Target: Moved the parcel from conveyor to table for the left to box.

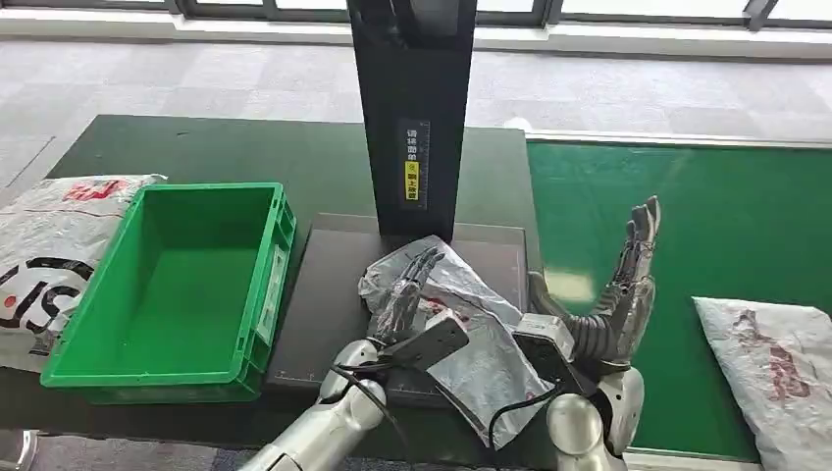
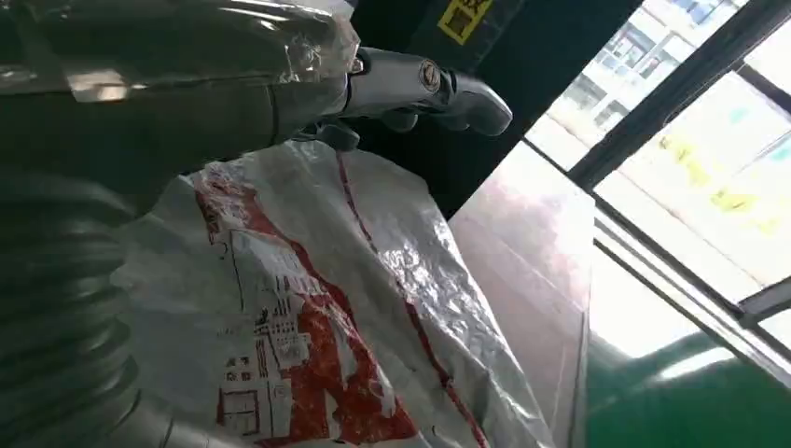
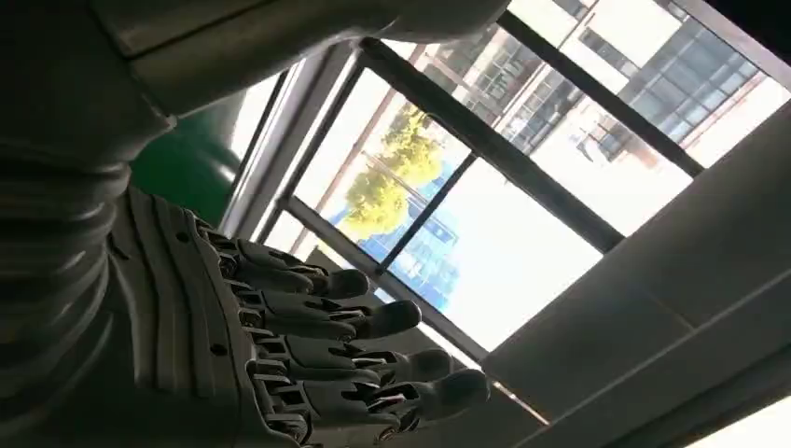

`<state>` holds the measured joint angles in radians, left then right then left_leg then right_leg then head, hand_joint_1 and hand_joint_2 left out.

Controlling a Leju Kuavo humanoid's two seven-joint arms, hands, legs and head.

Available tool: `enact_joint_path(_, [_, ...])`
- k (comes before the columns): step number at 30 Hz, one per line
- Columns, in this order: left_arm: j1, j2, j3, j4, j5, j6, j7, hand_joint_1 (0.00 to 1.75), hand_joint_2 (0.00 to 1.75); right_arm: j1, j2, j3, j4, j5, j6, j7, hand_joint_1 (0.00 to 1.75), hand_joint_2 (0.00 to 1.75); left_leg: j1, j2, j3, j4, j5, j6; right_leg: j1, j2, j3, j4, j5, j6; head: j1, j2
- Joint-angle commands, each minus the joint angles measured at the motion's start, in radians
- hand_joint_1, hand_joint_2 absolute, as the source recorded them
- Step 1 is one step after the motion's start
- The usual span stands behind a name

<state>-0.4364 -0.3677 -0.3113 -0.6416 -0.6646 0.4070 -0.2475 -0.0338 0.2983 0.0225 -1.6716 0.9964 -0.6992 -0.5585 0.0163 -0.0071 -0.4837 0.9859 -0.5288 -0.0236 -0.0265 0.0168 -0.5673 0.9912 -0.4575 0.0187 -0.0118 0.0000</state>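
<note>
Left hand (image 1: 404, 292) lies on crinkled silver-and-red plastic parcel (image 1: 461, 324), which we see on dark scale plate (image 1: 324, 294) beside green plastic crate (image 1: 167, 294); grasp unclear. Right hand (image 1: 628, 285) raised, released. L wrist view: fingers (image 2: 410, 84) over parcel (image 2: 308, 308). R wrist view: fingers (image 3: 317, 345) spread, empty.

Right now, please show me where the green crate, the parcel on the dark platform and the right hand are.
green crate (image 1: 69, 365): head view, on its near rim.
parcel (image 1: 481, 365): head view, on its silvery lower part.
right hand (image 1: 628, 285): head view, on the raised palm.

Head view high, wrist views close, upward-tilted
</note>
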Motion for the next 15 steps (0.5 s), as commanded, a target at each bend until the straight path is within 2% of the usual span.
enact_joint_path(1, [-0.11,0.019,-0.152,0.21,-0.074,0.0,0.129,0.0,1.75,-0.006,0.051,0.014,0.025,0.008,0.001,0.016,0.0,1.75,0.0,0.001,0.001,-0.001,0.0,0.001,0.0,-0.001,0.0,-0.001,0.0,-0.002,0.0,0.0])
enact_joint_path(13, [-0.113,0.019,-0.194,0.251,-0.14,-0.056,0.211,0.0,1.75,-0.007,0.051,0.027,0.028,0.015,0.001,0.031,0.0,1.75,0.0,0.002,0.001,-0.001,0.0,0.001,0.0,0.0,0.0,0.0,0.0,-0.002,0.0,0.0])
enact_joint_path(14, [-0.113,0.019,-0.196,0.253,-0.143,-0.055,0.215,0.07,1.75,-0.007,0.051,0.029,0.028,0.014,0.001,0.031,0.0,1.75,0.0,0.002,0.001,-0.002,0.001,0.001,0.001,0.0,0.0,-0.001,0.001,-0.002,0.0,0.0])
enact_joint_path(15, [-0.111,0.019,-0.2,0.255,-0.151,-0.056,0.223,0.89,1.75,-0.006,0.051,0.03,0.029,0.016,0.001,0.031,0.0,1.75,0.0,0.002,0.001,-0.001,0.0,0.001,0.0,0.001,0.0,-0.001,0.0,-0.001,0.0,0.0])
